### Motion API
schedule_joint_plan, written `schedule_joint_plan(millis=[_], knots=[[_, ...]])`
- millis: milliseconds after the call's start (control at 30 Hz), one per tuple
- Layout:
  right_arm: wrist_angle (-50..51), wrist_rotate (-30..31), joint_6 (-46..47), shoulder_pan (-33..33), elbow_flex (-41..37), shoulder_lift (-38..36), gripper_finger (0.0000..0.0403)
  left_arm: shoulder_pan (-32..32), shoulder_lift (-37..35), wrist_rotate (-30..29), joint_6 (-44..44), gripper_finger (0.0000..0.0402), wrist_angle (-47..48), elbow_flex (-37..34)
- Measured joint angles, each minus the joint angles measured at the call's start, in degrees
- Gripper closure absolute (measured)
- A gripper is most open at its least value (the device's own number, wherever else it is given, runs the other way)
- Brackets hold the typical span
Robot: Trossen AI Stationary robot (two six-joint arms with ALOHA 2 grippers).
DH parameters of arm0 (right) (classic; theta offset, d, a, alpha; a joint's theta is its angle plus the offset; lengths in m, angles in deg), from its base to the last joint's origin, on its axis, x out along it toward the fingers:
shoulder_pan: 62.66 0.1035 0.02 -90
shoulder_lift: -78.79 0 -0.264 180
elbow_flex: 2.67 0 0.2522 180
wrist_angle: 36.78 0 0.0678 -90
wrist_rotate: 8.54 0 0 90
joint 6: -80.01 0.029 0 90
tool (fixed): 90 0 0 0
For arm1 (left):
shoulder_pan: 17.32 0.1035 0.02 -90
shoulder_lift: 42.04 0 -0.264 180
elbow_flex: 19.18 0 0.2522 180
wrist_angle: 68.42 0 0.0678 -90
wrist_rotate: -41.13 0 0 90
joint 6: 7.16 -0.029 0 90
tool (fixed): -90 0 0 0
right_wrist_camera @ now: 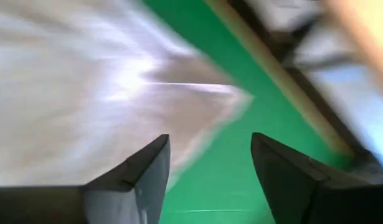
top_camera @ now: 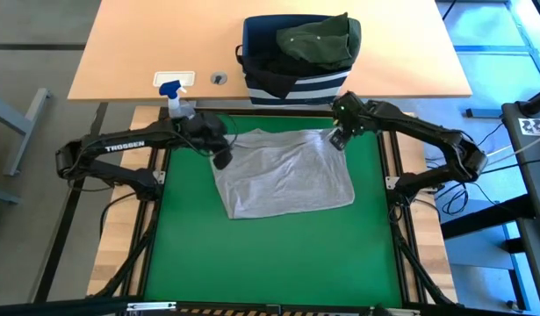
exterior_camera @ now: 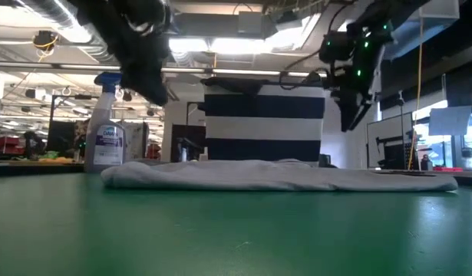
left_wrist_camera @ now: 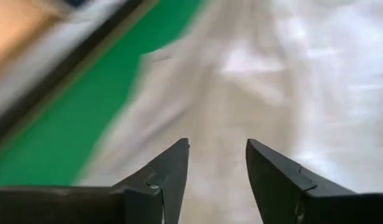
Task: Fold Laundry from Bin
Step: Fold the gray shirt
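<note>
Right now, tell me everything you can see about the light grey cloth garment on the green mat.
The light grey cloth garment looks like soft, thin knit fabric, spread flat and lightly wrinkled on the green mat, slightly askew. It lies in front of the navy striped fabric bin. The open left gripper and open right gripper hang over its far corners, holding nothing.

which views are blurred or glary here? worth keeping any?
High view: sharp and evenly lit, the light grey cloth garment on the green mat reads clearly. Low view: ceiling lights glare behind both arms, leaving them as dark shapes; the striped navy fabric bin stays readable. Left wrist view: the garment is streaked by motion blur. Right wrist view: the same, though its corner is still discernible.
</note>
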Motion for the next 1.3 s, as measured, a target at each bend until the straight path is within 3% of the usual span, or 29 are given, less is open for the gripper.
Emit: schedule_joint_plan(millis=[67, 133, 367, 500, 800, 1067, 1300], knots=[[-0.91, -11.29, -0.04, 0.66, -0.76, -1.46, 0.0170, -2.51, 0.05, 5.04, 2.67, 0.0241, -2.86, -1.24], [-2.98, -18.04, -0.11, 2.48, -3.70, -2.90, 0.0169, -5.83, 0.47, 7.63, 5.44, 0.0241, -4.73, -3.36], [-11.03, -24.21, -2.78, 14.06, -18.03, -5.16, 0.0176, -19.49, 5.65, 10.21, 13.22, 0.0253, -11.25, -10.66], [-14.85, -22.33, -2.84, 20.67, -23.90, -5.16, 0.0182, -25.74, 11.22, 10.23, 15.77, 0.0261, -12.44, -11.40], [-19.70, -8.73, -2.68, 29.54, -28.84, -5.00, 0.0200, -31.85, 20.17, 7.18, 15.24, 0.0270, -9.98, -11.11], [-16.90, -4.70, -2.81, 33.22, -28.86, -4.59, 0.0211, -33.48, 17.50, 7.69, 12.72, 0.0277, 6.30, -11.16], [-15.82, -8.49, -0.41, 33.07, -26.04, -4.65, 0.0220, -34.32, 11.56, 10.45, 12.54, 0.0287, 12.01, -9.93]])
